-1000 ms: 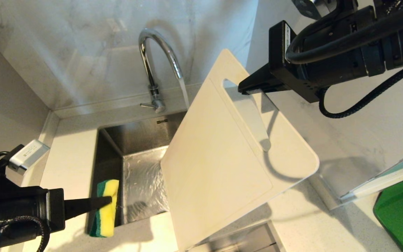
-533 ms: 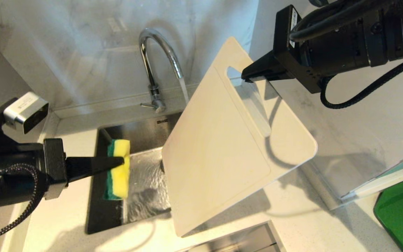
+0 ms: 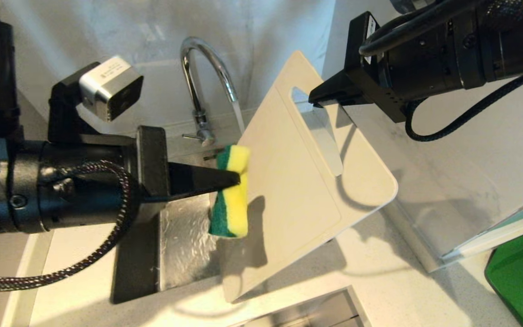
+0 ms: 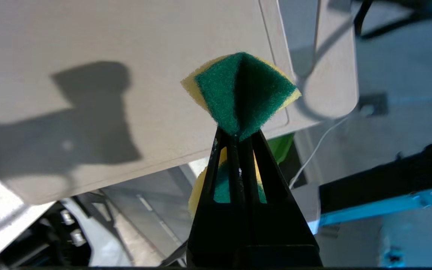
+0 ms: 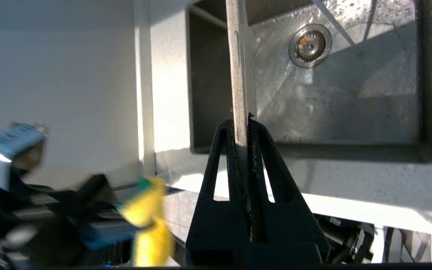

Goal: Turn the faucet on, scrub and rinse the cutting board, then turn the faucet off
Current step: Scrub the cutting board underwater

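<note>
Sponge (image 3: 230,193) swung up from sink (image 3: 184,245) in clenched left claw (image 3: 236,179), now nearing cutting board (image 3: 288,195), gripped by right claw (image 3: 313,101) under running faucet (image 3: 202,81); scrubbing ready to start.

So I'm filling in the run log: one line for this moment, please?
faucet: running | right gripper: shut on cutting board over sink | left gripper: shut on sponge, nearing board face
</note>
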